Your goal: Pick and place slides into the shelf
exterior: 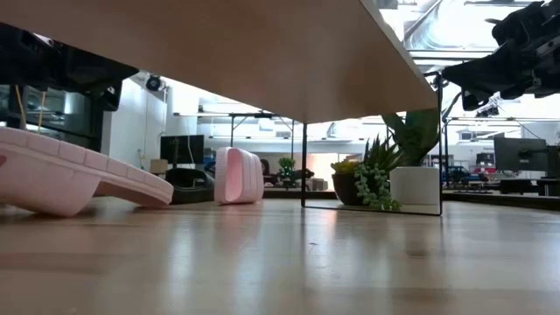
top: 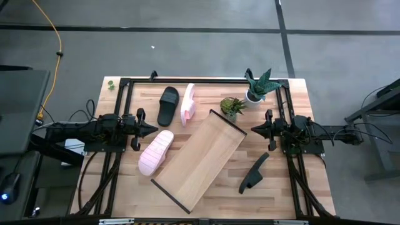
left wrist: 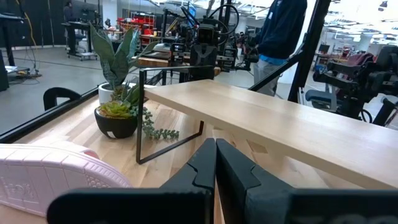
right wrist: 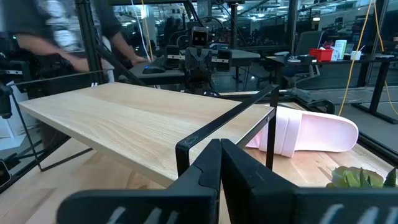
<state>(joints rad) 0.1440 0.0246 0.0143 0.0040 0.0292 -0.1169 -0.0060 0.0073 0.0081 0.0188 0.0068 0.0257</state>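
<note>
The shelf [top: 199,158] lies diagonally mid-worktop, four slides scattered around it, two potted plants [top: 232,107] beyond; left gripper [top: 152,130] and right gripper [top: 256,129] hover either side, fingers closed.

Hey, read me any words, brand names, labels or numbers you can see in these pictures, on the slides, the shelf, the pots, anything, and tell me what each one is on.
No text can be read.
The shelf, the pink slides and the black slides show no lettering.
The white plant pot is unmarked.
Any signs in the room beyond the table are too blurred to read.
</note>
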